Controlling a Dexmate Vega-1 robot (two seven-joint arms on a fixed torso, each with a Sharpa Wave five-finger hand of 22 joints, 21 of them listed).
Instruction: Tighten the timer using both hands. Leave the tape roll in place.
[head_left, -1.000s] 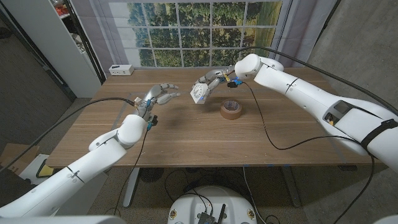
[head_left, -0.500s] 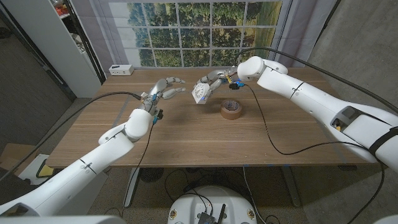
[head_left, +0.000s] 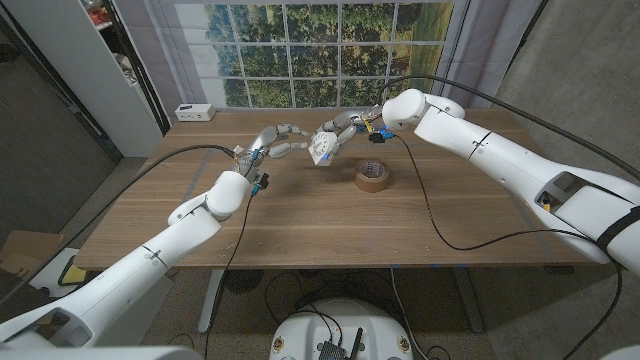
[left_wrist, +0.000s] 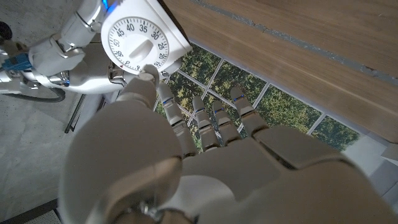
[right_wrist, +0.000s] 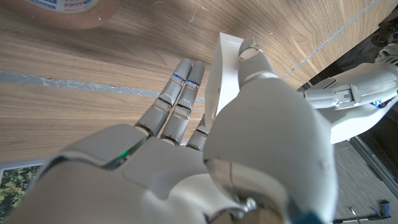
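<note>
a small white box (head_left: 194, 112) sits at the wooden table's (head_left: 300, 220) far left corner, before a window (head_left: 310, 50)

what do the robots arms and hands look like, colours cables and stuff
Both arms are glossy white rounded shells with ball-shaped joints and dark seams. A thin black cable loops loosely along each arm. The left hand and right hand are pale grey-white with segmented fingers and silvery metal links. Small blue connectors sit at the wrists, with a yellow bit on the right one. The right forearm carries a black band.

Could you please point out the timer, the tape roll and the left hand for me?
timer (left_wrist: 144, 38), left wrist view, on its white dial face.
tape roll (head_left: 372, 177), head view, on its brown outer side.
left hand (head_left: 280, 140), head view, on its fingers.
</note>
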